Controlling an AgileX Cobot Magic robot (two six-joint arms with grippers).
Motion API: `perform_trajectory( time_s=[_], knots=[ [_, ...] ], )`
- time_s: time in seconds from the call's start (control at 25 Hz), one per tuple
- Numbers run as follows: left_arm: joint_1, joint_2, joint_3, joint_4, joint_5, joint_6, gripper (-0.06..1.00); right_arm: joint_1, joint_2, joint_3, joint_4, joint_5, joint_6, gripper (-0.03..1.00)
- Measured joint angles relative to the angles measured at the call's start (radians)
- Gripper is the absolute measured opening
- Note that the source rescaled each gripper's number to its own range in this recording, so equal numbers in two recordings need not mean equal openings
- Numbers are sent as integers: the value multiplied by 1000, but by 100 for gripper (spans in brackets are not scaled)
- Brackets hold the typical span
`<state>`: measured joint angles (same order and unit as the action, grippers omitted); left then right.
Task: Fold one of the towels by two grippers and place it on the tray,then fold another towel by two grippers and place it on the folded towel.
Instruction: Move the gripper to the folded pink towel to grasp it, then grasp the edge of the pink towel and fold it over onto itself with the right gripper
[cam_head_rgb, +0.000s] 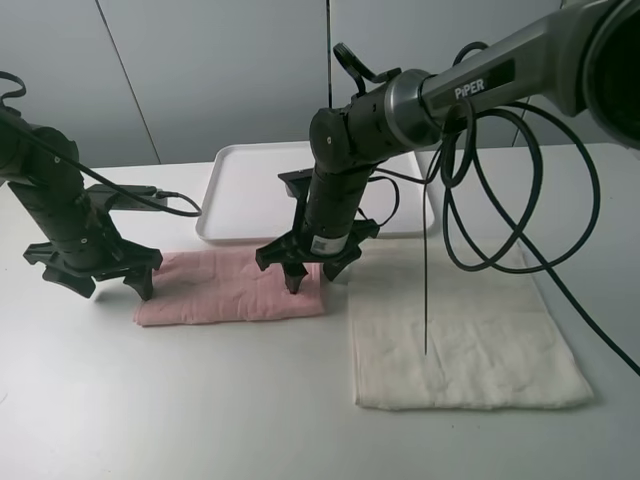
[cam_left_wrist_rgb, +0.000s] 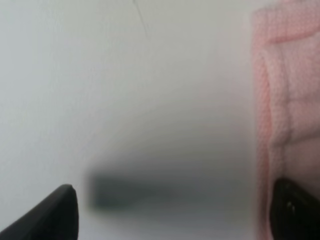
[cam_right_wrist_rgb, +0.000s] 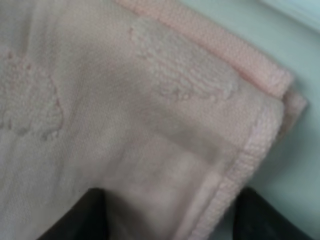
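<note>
Evidently early: pink towel (cam_head_rgb: 230, 287) folded, on desk (cam_head_rgb: 150, 400), not yet on tray (cam_head_rgb: 235, 190). Cream towel (cam_head_rgb: 470, 340) flat, unfolded. Left gripper (cam_head_rgb: 110, 288) wide open; right gripper (cam_head_rgb: 312, 278) astride pink corner, cannot tell if clamped.

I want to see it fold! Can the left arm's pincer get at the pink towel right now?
Probably yes. The left pincer stands open at one end of the pink towel, one finger right by its edge, with nothing between them.

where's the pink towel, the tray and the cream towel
pink towel (cam_head_rgb: 215, 288), exterior high view, middle of its top
tray (cam_head_rgb: 255, 190), exterior high view, bare left part
cream towel (cam_head_rgb: 480, 345), exterior high view, its middle
</note>
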<state>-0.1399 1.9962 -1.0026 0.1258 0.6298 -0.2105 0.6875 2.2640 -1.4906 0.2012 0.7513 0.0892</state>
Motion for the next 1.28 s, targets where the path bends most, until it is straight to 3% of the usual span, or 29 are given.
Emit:
perform_trajectory(
  time_s=[0.28,0.92,1.04,1.28],
  knots=[
    [0,0,0,2,1,0,99,0,4,0,24,-24,0,4],
    [0,0,0,7,3,0,99,0,-74,0,92,-28,-72,3],
    [0,0,0,7,3,0,99,0,-98,0,170,-12,-122,3],
    [0,0,0,9,5,0,99,0,-106,0,454,7,-285,3]
  ],
)
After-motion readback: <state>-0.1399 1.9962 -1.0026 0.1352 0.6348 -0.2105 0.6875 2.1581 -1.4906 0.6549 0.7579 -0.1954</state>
